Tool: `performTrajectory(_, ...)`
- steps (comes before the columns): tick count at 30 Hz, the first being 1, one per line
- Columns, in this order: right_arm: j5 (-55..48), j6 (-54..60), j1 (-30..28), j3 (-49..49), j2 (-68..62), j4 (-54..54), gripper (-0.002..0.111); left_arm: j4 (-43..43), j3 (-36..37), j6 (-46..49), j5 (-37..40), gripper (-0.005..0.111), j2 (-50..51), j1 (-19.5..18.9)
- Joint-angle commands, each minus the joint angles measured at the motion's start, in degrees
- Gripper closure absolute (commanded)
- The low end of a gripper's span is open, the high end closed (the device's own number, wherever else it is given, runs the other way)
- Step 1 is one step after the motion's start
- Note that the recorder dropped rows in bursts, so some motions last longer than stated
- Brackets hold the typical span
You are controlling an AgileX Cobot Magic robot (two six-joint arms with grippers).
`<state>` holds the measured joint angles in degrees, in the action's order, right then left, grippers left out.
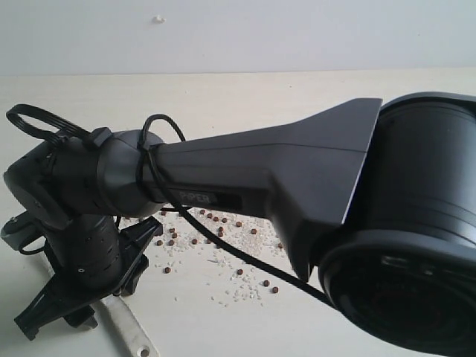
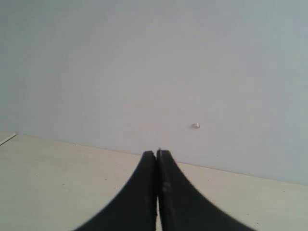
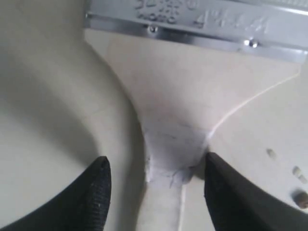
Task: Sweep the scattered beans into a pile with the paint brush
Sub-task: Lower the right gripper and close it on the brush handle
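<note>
The paint brush lies flat on the pale table. Its cream handle [image 3: 183, 96] runs between my right gripper's fingers, and its silver ferrule [image 3: 192, 21] is just beyond them; the bristles are out of view. My right gripper [image 3: 154, 163] is open and straddles the taped neck of the handle, one finger close against it, the other apart. In the exterior view this gripper [image 1: 89, 297] hangs low at the left, with the handle's end [image 1: 132, 331] sticking out below it. Brown beans [image 1: 216, 236] and white grains lie scattered to its right. My left gripper [image 2: 157, 155] is shut and empty, above bare table.
The right arm [image 1: 260, 167] stretches across the exterior view and hides the table behind it. A black cable [image 1: 245, 256] trails over the scattered beans. One bean [image 3: 301, 198] lies beside the right finger. A white wall [image 2: 144, 72] bounds the table's far edge.
</note>
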<state>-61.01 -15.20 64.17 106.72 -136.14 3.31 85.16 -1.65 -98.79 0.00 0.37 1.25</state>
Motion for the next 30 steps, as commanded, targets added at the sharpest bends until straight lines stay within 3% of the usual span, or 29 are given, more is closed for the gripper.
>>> performTrajectory(1,0.1,0.0,0.0,0.5,0.2,-0.7,0.055,0.1,0.1,-0.1,0.0,0.107,-0.4,-0.1)
performTrajectory(30,0.8,-1.5,0.0,0.5,0.2,-2.6,0.055,0.1,0.1,-0.2,0.0,0.107,-0.4,-0.1)
